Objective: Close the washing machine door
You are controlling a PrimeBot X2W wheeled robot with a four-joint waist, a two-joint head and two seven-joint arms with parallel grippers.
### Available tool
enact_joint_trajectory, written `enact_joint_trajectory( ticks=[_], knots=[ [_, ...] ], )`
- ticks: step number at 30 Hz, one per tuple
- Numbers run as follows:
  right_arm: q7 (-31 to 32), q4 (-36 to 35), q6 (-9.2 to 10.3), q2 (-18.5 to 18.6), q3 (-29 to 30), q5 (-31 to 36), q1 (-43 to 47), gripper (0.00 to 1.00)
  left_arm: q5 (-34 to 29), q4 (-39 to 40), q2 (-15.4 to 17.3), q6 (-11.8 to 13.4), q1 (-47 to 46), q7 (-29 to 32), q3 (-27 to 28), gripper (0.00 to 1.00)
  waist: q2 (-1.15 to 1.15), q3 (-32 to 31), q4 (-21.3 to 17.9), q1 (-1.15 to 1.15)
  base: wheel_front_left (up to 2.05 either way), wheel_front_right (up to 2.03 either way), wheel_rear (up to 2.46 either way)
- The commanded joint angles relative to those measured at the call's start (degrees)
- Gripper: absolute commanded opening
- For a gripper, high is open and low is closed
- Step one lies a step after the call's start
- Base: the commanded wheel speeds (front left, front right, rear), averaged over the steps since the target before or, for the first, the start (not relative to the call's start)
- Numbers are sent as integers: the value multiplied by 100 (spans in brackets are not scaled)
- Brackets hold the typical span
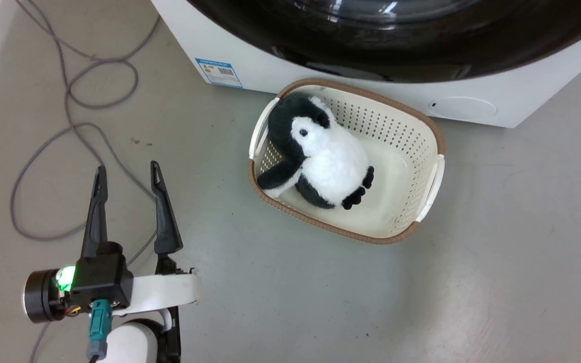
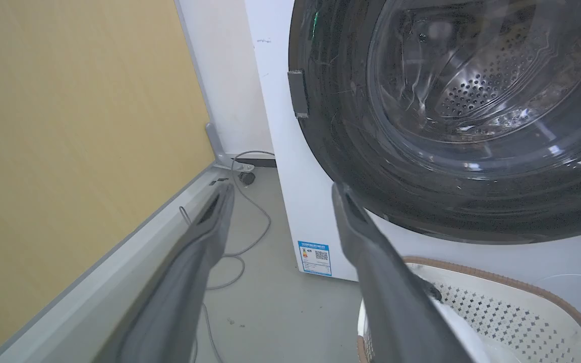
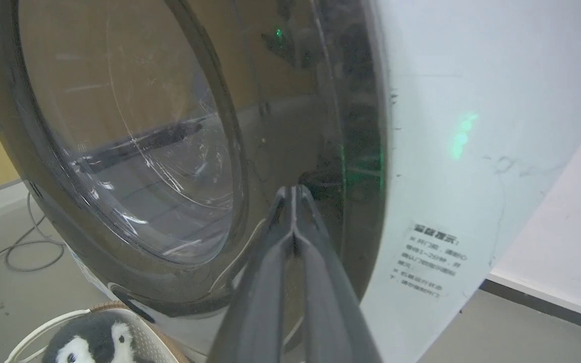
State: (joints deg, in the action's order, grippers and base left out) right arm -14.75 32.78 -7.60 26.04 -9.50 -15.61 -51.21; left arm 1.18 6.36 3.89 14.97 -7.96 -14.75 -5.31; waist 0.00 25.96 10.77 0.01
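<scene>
The door [image 2: 351, 151] lies against the front of the washer [image 1: 280, 75]. Its black rim looks flush with the white panel, and the steel drum [image 2: 477, 85] shows through the glass bowl.

The right gripper [image 3: 293, 190] has its jaws pressed together on nothing. Its tips point at the door's dark rim, on the side toward the washer's right edge. Whether they touch the rim cannot be told.

The left gripper [image 1: 128, 167] hangs low over the floor [image 1: 497, 242], out from the washer's lower left corner. Its jaws are spread apart and empty, aimed toward that corner and its blue sticker [image 1: 218, 72].

A cream basket [image 1: 396, 126] stands on the floor just in front of the washer, below the door. A plush penguin [image 1: 321, 156] sits inside it. A grey cable [image 1: 68, 101] loops over the floor off the washer's left side.
</scene>
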Motion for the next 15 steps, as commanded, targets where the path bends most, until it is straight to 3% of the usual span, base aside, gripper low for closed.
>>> enact_joint_trajectory(
  ticks=[1,11,15],
  knots=[
    [-25,163,11,51,11,31,-210,0,-16,28,-34,26,-104,-25,-18,100,0,29,17,-1,0,0,0],
    [-25,304,11,-120,228,214,-274,0,-15,-11,-53,62,-112,-25,10,100,0,-58,-38,-1,0,0,0],
    [-25,-748,11,-325,720,504,231,0,-31,-109,-23,47,-48,-25,76,100,0,-338,-207,-1,0,0,0]
  ],
)
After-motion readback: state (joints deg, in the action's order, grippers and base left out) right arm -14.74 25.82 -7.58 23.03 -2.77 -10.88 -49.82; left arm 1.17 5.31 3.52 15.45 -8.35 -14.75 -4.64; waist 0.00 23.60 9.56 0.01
